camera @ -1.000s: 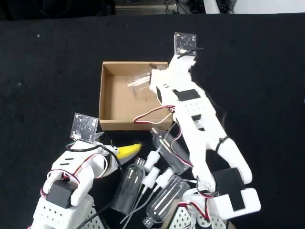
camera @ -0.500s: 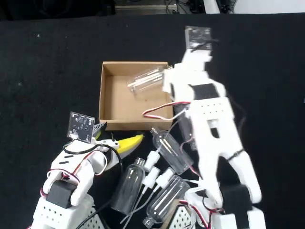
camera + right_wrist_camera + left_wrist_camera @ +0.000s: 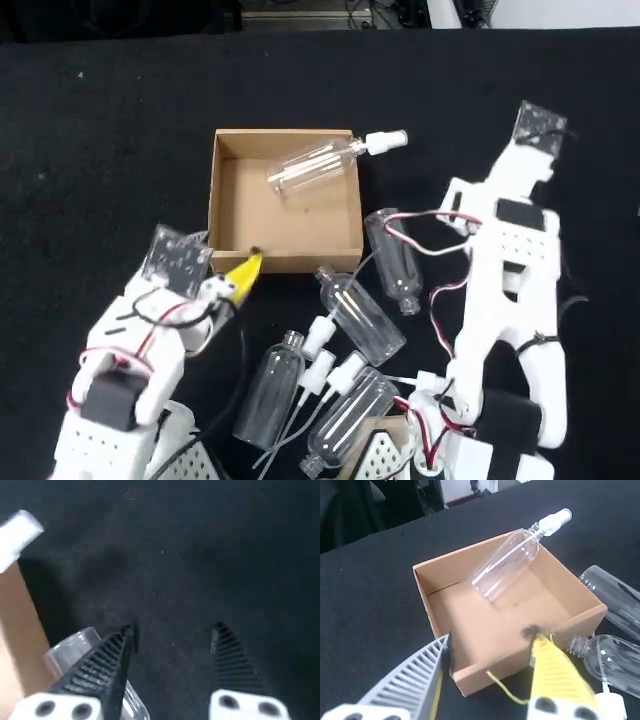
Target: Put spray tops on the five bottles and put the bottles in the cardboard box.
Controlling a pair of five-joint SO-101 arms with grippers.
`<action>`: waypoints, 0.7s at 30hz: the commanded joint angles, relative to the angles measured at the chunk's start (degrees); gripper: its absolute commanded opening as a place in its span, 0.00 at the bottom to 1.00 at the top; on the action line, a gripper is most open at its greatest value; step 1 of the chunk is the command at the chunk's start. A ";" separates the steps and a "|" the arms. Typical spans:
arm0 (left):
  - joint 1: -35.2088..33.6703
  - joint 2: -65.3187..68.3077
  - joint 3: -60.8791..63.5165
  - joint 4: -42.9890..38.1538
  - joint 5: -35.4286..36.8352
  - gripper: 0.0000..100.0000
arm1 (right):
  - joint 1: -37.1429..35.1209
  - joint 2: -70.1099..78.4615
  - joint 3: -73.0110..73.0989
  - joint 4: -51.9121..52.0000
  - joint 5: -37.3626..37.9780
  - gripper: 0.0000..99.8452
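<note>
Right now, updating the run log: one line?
capped clear plastic bottle: tilted in brown cardboard box | left end effector: open | right end effector: open

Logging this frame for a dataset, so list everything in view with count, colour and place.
box: one, brown cardboard, open-topped, mid-table.
capped bottle: one, clear with a white spray top, tilted in the box, neck resting on the rim and top poking out past it.
bare bottles: four, clear, lying on the table, one beside the box and three between it and the arms.
spray tops: white with thin tubes, loose among the three bottles; exact count unclear.
table: one, black.
left gripper: one, grey and yellow, open, at the box's near wall.
right gripper: one, black, open, over the table beside the box.
</note>
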 commanded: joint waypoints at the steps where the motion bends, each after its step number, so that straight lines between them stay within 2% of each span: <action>1: -0.04 20.66 -15.60 -2.90 -2.29 0.30 | 1.23 -0.13 2.24 -7.65 -3.43 0.22; 4: 2.51 33.41 -24.13 -3.08 -2.46 0.35 | 1.32 -0.13 3.56 -10.11 -4.31 0.22; 7: 6.81 43.52 -29.67 -3.96 -2.64 0.36 | 1.32 -0.13 4.09 -10.81 -4.31 0.22; 10: 8.75 50.73 -31.08 -9.41 -2.64 0.36 | 1.14 -0.13 4.53 -10.81 -4.22 0.22; 19: 8.75 59.34 -29.93 -23.74 -2.64 0.36 | 1.05 -0.13 4.62 -10.81 -4.31 0.22; 21: 7.69 60.48 -29.49 -24.35 -2.73 0.36 | 1.05 -0.13 4.62 -10.81 -4.40 0.22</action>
